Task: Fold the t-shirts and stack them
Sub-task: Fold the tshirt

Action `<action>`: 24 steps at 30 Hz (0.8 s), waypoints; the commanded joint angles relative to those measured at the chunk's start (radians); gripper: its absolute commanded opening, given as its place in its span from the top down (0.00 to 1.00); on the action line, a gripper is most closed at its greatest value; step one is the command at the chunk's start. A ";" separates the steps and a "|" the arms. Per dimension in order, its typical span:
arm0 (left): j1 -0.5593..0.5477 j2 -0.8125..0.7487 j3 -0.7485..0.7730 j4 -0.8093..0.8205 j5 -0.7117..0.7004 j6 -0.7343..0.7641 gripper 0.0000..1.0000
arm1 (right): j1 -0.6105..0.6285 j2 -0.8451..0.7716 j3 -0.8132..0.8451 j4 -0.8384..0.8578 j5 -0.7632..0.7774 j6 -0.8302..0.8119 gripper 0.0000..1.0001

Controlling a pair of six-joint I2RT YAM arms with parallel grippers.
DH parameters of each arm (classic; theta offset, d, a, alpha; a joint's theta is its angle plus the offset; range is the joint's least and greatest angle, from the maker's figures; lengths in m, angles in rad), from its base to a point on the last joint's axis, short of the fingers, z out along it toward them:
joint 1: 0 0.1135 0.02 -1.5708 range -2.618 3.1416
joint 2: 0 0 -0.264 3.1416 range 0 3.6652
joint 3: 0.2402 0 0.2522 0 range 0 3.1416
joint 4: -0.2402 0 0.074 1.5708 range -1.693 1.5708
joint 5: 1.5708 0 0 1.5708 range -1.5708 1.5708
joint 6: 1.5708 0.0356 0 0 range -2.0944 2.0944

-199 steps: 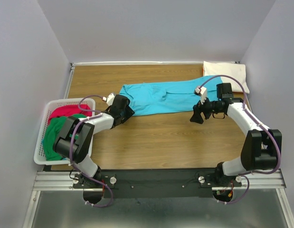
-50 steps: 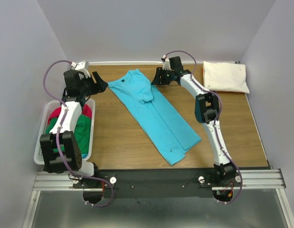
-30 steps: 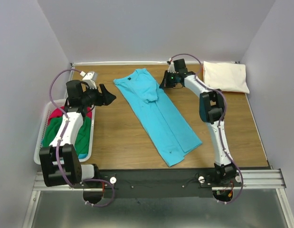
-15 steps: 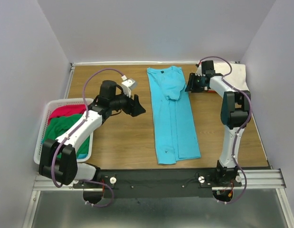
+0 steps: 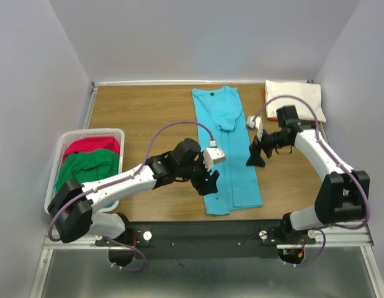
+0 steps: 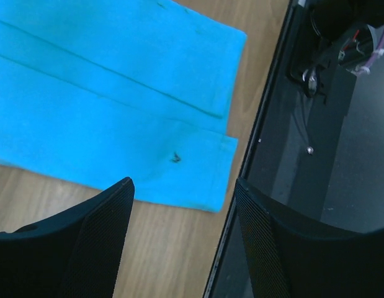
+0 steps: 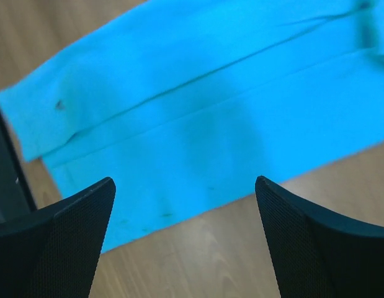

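Ok so the turquoise t-shirt (image 5: 226, 149) is lying flat on the wooden table (image 5: 142, 118), folded lengthwise into one long narrow strip. Collar end points away from the arms, hem end sits close to the table's near edge. You can see the fold lines running down its length, and one layer stops a bit short of the other at the hem. There's also a tiny dark speck on the cloth near that hem.

The left gripper (image 5: 209, 182) is over the hem's left corner. Jaws are parted fairly wide with nothing between them, just blue cloth and table edge showing through the gap in its wrist view. The tips are clear of the fabric.

The right gripper (image 5: 255, 156) is at the tee's right edge, roughly halfway along the strip. Fingers are spread really wide and it's holding nothing, with the shirt and a bit of bare wood below.

Other stuff, going by the turquoise tee: a folded cream-white t-shirt (image 5: 295, 99) sits off past its collar end to the right, near the table's far corner. Well off to its left is the white basket (image 5: 86, 132), with a red t-shirt (image 5: 89, 147) and a green t-shirt (image 5: 86, 167) bunched up inside, red on the far side and green nearer.
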 commanded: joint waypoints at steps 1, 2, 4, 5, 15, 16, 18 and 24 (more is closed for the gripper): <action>-0.084 0.023 0.004 -0.049 -0.170 -0.044 0.26 | 0.009 -0.085 -0.233 -0.237 -0.136 -0.475 0.00; -0.096 0.020 0.001 -0.049 -0.190 -0.070 0.25 | 0.015 -0.101 -0.258 -0.249 -0.135 -0.536 0.00; -0.126 0.013 -0.010 -0.051 -0.234 -0.093 0.23 | 0.035 -0.145 -0.299 -0.270 -0.133 -0.575 0.00; -0.147 -0.001 -0.013 -0.049 -0.248 -0.119 0.23 | 0.041 -0.167 -0.335 -0.271 -0.125 -0.610 0.00; -0.114 -0.109 -0.064 -0.032 -0.322 -0.183 0.02 | 0.214 -0.332 -0.487 -0.148 0.054 -0.558 0.03; -0.071 -0.115 -0.055 -0.029 -0.273 -0.164 0.02 | 0.236 -0.342 -0.510 -0.125 0.066 -0.543 0.04; -0.026 -0.136 -0.033 -0.034 -0.238 -0.143 0.02 | 0.293 -0.377 -0.549 -0.085 0.105 -0.507 0.04; -0.018 -0.176 0.105 -0.135 -0.433 0.056 0.02 | 0.362 -0.409 -0.600 -0.035 0.154 -0.469 0.06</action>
